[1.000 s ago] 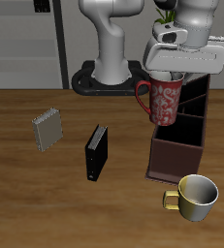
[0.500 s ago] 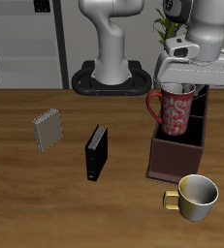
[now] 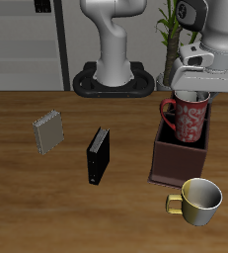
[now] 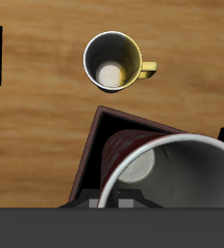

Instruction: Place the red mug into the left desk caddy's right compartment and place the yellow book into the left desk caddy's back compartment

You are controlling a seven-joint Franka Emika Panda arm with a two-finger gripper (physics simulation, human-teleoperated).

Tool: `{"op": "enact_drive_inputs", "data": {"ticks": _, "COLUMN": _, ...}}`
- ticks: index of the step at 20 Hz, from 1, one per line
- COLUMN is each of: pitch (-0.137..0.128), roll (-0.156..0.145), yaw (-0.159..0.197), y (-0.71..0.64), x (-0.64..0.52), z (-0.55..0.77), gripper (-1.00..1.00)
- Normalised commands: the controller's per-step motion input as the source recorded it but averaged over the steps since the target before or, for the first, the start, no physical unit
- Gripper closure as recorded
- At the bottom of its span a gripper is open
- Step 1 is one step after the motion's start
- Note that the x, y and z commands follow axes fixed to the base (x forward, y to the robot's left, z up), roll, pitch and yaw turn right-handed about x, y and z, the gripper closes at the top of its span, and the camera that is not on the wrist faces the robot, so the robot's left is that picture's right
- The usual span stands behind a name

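My gripper point(image 3: 192, 91) is shut on the rim of the red mug point(image 3: 188, 121), which has a speckled pale pattern. The mug hangs slightly tilted, its base just inside the squarish end section of the dark maroon left desk caddy point(image 3: 174, 166), the right compartment. In the wrist view the red mug's point(image 4: 172, 172) whitish inside fills the frame just past the caddy's wall point(image 4: 91, 147). The small grey-tan yellow book point(image 3: 48, 130) lies on the table well away from the caddy. The back compartment is hidden behind the mug and gripper.
A black book point(image 3: 98, 155) stands between the grey-tan book and the caddy. A white and yellow mug point(image 3: 199, 201) sits upright near the table's front edge, right before the caddy, and shows as the white and yellow mug point(image 4: 113, 60) in the wrist view.
My gripper has carried the red mug sideways over the caddy and lowered it, so its base now dips into the caddy's end section.
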Motion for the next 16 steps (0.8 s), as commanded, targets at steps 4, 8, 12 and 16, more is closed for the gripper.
{"op": "enact_drive_inputs", "data": {"ticks": 4, "pitch": -0.002, "roll": 0.007, "yaw": 0.005, "y": 0.05, "x": 0.01, "z": -0.05, "gripper": 1.0}}
{"op": "enact_drive_inputs", "data": {"ticks": 8, "pitch": 0.03, "roll": -0.021, "yaw": -0.019, "y": -0.12, "x": 0.09, "z": -0.18, "gripper": 1.0}}
{"op": "enact_drive_inputs", "data": {"ticks": 12, "pitch": 0.042, "roll": -0.005, "yaw": -0.014, "y": -0.08, "x": 0.06, "z": -0.28, "gripper": 1.0}}
{"op": "enact_drive_inputs", "data": {"ticks": 16, "pitch": 0.015, "roll": 0.001, "yaw": -0.001, "y": 0.0, "x": 0.0, "z": -0.11, "gripper": 1.0}}
